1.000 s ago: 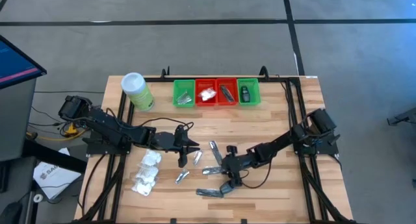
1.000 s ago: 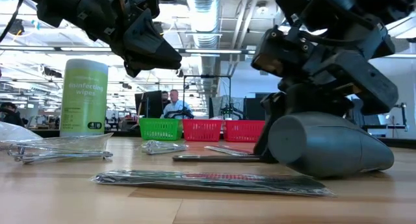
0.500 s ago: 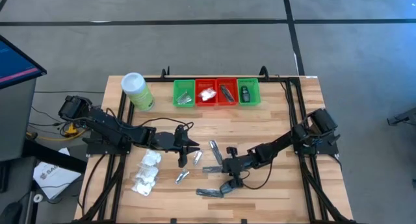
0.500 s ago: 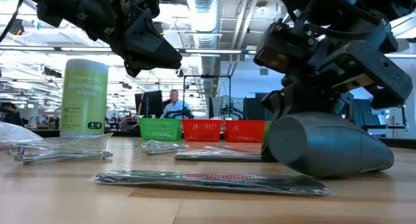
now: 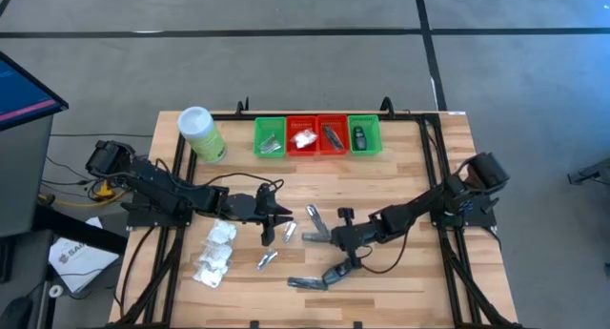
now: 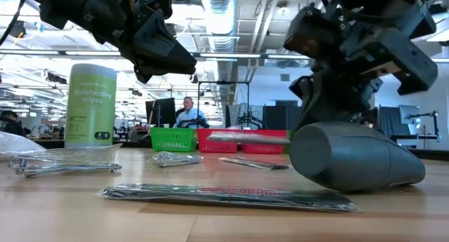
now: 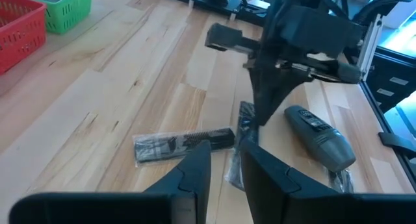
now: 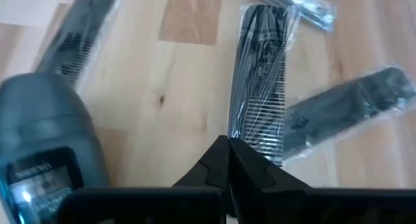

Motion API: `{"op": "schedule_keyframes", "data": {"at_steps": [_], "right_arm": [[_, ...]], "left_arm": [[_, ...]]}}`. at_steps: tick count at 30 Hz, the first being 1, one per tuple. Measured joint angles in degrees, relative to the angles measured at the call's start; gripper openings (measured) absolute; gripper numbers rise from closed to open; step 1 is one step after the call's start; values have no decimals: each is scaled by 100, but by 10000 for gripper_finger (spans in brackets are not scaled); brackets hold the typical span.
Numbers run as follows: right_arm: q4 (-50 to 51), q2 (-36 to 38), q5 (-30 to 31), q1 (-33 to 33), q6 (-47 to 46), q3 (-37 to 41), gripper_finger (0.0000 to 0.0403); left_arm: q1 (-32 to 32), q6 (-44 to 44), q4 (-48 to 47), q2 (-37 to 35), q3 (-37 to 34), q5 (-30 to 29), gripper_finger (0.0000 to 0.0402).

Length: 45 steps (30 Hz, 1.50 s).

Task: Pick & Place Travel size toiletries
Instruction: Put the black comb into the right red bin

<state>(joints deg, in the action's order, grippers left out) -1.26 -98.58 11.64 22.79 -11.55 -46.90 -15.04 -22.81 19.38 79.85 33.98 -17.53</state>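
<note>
The right gripper point(image 5: 329, 236) is pinched tight on the end of a wrapped black comb point(image 8: 260, 81), holding it level above the table point(image 5: 410, 176), arm stretched low from the right edge. The left gripper point(image 5: 284, 215) hangs part-open, empty, toward the table's middle.

At the table's far edge four trays point(image 5: 316, 136) sit in a row, with the wipes canister point(image 5: 201, 133) to their left. The white packets point(image 5: 215, 254) lie at the near left, foil sachets point(image 5: 277, 244) just right of them, and the left gripper point(image 5: 277, 223) hangs above those sachets. Right of centre the right gripper point(image 5: 327, 236) holds a wrapped comb point(image 6: 247, 138) off the table, with a small dark bottle point(image 5: 334, 273) and another wrapped comb point(image 5: 305, 283) lying nearer the front edge.
</note>
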Motion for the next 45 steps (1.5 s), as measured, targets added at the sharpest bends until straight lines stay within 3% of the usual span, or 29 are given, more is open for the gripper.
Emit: {"op": "schedule_keyframes", "data": {"at_steps": [11,19,28,45], "right_arm": [[272,398,359,-34,-22,-19,0],[858,863,573,-421,-334,-24,0],[939,1364,803,-1267,-519,-30,0],[783,1396,795,-2842,-693,-30,0]], "left_arm": [[1,0,2,0,0,-1,76],[0,2,13,0,0,-1,76],[-1,0,22,0,0,-1,76],[0,2,90,0,0,-1,76]]}}
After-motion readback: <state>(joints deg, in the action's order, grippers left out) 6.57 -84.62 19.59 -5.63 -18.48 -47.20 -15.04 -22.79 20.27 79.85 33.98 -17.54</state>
